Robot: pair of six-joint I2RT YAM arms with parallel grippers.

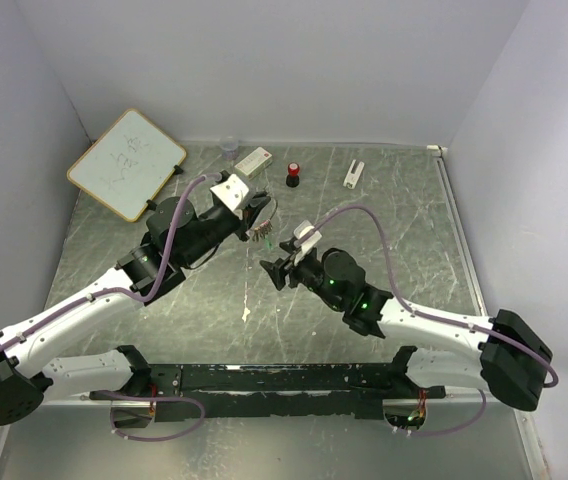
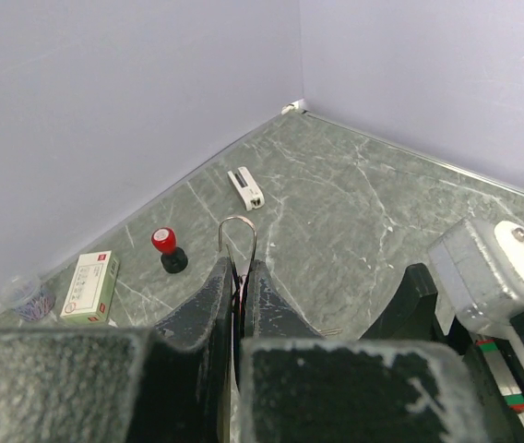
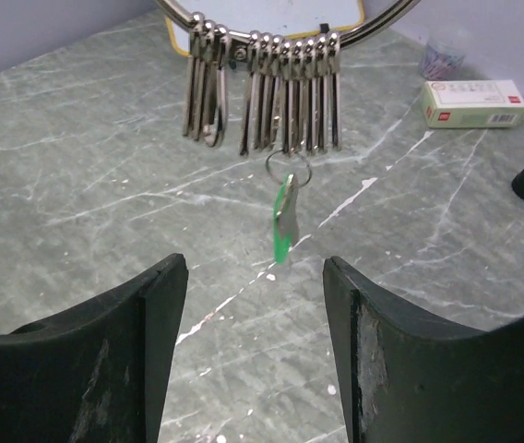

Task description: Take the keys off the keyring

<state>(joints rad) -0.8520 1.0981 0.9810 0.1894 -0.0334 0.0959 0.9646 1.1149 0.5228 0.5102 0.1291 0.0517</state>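
Note:
My left gripper (image 1: 260,208) is shut on the keyring (image 3: 271,23) and holds it above the table. A thin wire loop (image 2: 237,231) sticks out past its fingertips (image 2: 260,277) in the left wrist view. In the right wrist view the large silver ring carries several hanging metal clips (image 3: 290,92). A key with a green head (image 3: 284,224) dangles from a small ring below them. My right gripper (image 3: 253,266) is open and empty. It faces the green key from a short distance, also seen from above (image 1: 274,270). No black-headed key shows.
A whiteboard (image 1: 126,163) leans at the back left. A plastic cup (image 1: 229,147), a white box (image 1: 253,160), a red-and-black knob (image 1: 292,176) and a small white object (image 1: 353,173) stand along the back wall.

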